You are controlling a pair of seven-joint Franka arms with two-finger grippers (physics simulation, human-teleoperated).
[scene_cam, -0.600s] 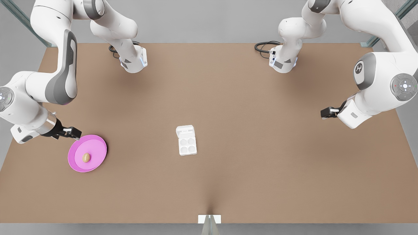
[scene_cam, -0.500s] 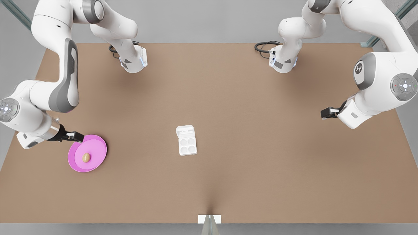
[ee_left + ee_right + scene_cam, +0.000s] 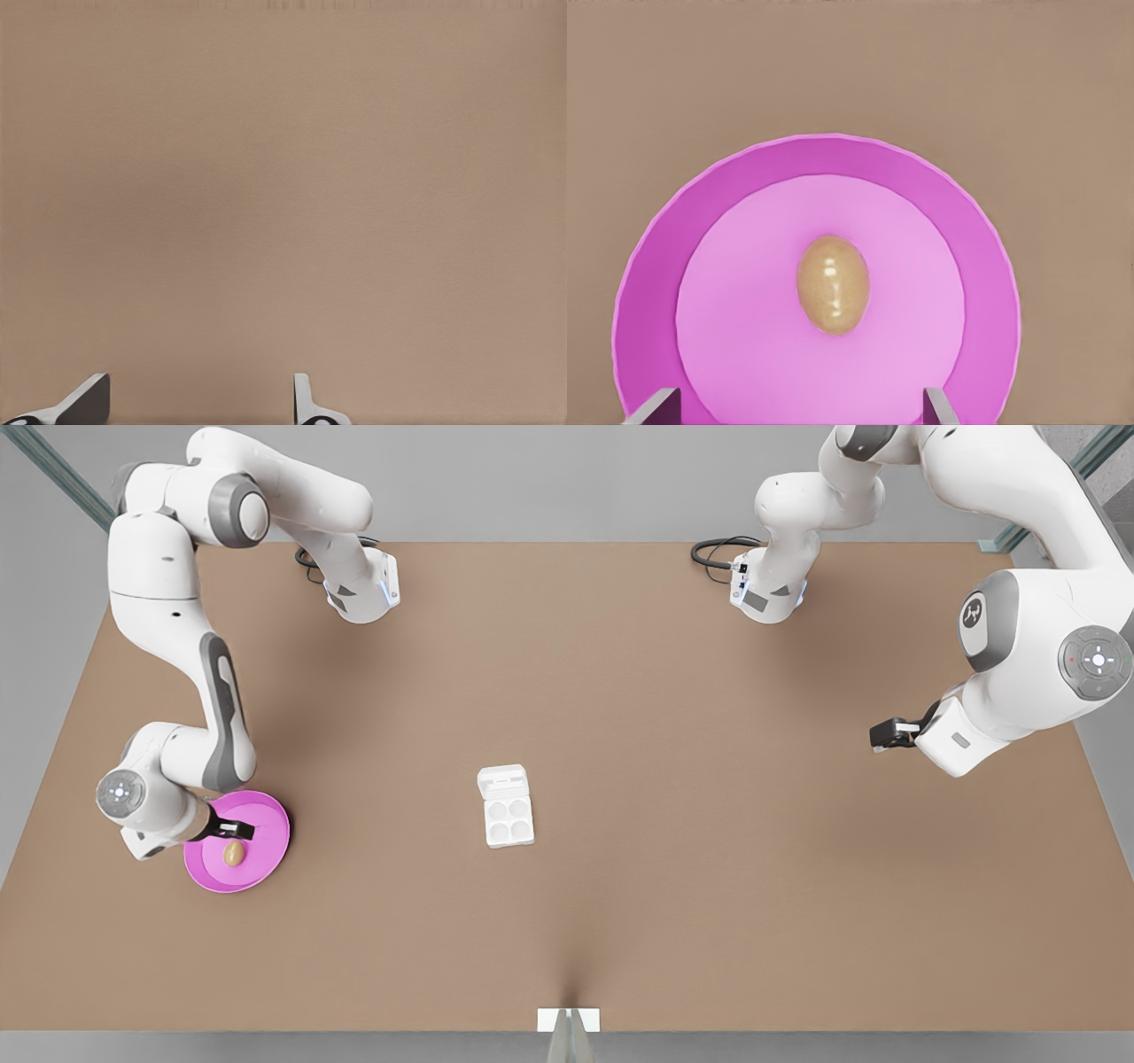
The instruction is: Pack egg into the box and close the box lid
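The tan egg lies in the middle of a round pink plate at the front view's left. My right gripper hovers low over the plate's far side, just beyond the egg, open. In the right wrist view the egg sits ahead of the open right gripper, with plate all around it. The white box lies at the table's centre, its cups bare and its lid folded open. My left gripper waits at the front view's right, and is open over bare table.
The brown table stretches wide between plate and box. Two arm bases stand at the far edge. A small white bracket sits at the near edge.
The right arm has folded down and carried its gripper from the plate's far rim to low over the plate, close to the egg. The left arm has not moved.
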